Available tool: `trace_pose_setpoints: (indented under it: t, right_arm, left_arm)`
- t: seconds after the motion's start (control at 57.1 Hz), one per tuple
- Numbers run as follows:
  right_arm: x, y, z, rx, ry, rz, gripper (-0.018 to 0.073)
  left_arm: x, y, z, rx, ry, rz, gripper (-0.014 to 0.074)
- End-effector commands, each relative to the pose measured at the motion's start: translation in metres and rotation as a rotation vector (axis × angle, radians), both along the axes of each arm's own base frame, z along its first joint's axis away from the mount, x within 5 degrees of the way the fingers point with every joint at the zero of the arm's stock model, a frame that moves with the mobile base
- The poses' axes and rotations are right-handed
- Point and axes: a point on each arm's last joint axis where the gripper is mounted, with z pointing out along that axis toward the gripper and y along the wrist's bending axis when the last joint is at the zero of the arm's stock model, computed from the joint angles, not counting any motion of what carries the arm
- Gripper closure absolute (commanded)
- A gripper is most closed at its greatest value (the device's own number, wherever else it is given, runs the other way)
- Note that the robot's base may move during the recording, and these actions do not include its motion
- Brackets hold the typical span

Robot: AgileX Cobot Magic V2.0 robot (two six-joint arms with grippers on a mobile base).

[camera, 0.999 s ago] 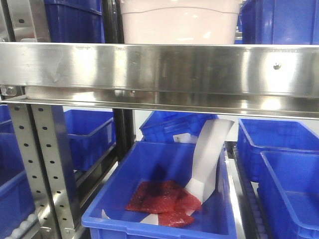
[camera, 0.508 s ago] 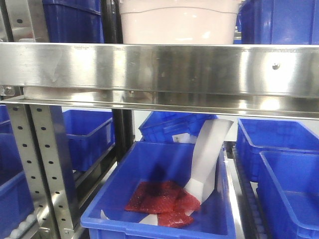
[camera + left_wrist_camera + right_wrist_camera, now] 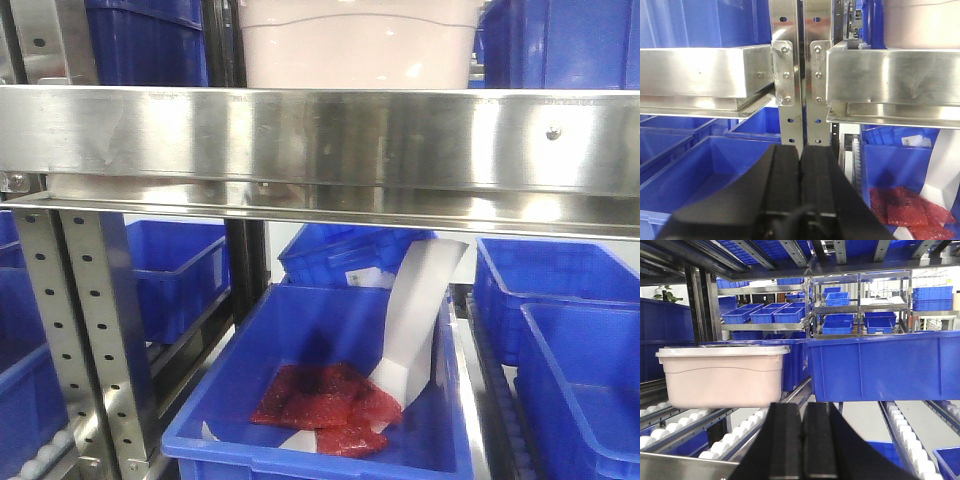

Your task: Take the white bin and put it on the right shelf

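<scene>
The white bin [image 3: 358, 45], a pale pinkish-white tub with a flat lid, stands on the roller tracks of the right shelf [image 3: 400, 135], behind its shiny steel front rail. In the right wrist view the white bin [image 3: 722, 375] is at the left on white rollers, its lid on. My right gripper [image 3: 802, 412] is shut and empty, low in front of the shelf, to the right of the bin and apart from it. My left gripper [image 3: 801, 155] is shut and empty, facing the perforated uprights [image 3: 799, 100] between two shelf rails.
A large blue bin [image 3: 885, 367] stands right of the white bin on the same shelf. Below the rail an open blue bin [image 3: 330, 400] holds red packets [image 3: 325, 395] and a white paper strip. More blue bins fill lower tracks and far racks.
The front view has shifted very slightly; nothing else has visibly changed.
</scene>
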Motion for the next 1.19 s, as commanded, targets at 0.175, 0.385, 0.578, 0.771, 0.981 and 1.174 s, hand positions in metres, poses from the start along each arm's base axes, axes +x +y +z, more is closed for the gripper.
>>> trace_pose_setpoints:
  t: [0.175, 0.385, 0.578, 0.771, 0.981, 1.174]
  right_arm:
    - [0.001, -0.002, 0.003, -0.089, 0.016, -0.046, 0.0481]
    - [0.006, -0.01, -0.027, 0.005, 0.084, -0.107, 0.0481]
    - [0.007, -0.012, -0.066, 0.004, 0.06, -0.111, 0.0481]
    - [0.013, -0.009, -0.089, -0.067, 0.031, -0.056, 0.0481]
    - [0.013, -0.01, -0.088, -0.067, 0.0, -0.061, 0.0481]
    - [0.013, -0.01, -0.091, -0.067, 0.024, -0.061, 0.0481]
  left_arm:
    - [0.0, 0.001, 0.004, -0.009, -0.079, 0.01, 0.0724]
    - [0.0, 0.001, 0.004, -0.009, -0.079, 0.01, 0.0724]
    - [0.0, 0.001, 0.004, -0.009, -0.079, 0.01, 0.0724]
    - [0.0, 0.001, 0.004, -0.009, -0.079, 0.01, 0.0724]
    - [0.0, 0.001, 0.004, -0.009, -0.079, 0.01, 0.0724]
    - [0.0, 0.001, 0.004, -0.009, -0.079, 0.01, 0.0724]
